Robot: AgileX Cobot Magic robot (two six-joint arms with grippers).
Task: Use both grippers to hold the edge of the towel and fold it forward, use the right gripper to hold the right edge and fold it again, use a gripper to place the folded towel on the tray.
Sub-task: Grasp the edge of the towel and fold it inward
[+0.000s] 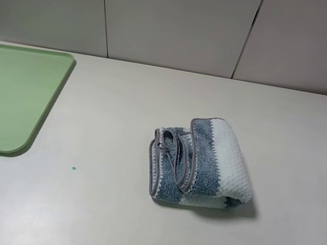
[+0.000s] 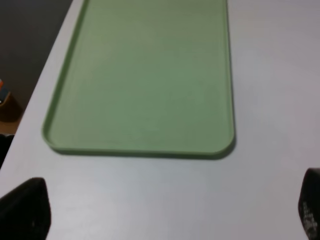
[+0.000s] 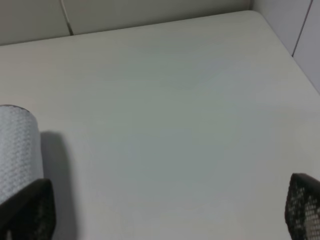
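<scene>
Tray [image 1: 4,99] at left edge of the overhead frame, nothing in it. Folded towel [image 1: 200,163] on the table [image 1: 104,213] right of center, well apart from tray. Left gripper [image 2: 170,212] and right gripper [image 3: 165,210] spread wide, holding nothing; towel's white roll apparently just beside a right finger [image 3: 30,210].

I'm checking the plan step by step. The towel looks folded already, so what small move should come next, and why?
Probably bring the left gripper over to the towel to grasp it. The towel lies folded on the table, well apart from the green tray, which holds nothing. Both grippers are open and empty, and the right wrist view shows the towel's pale edge beside one finger, while the left gripper faces the tray.
</scene>
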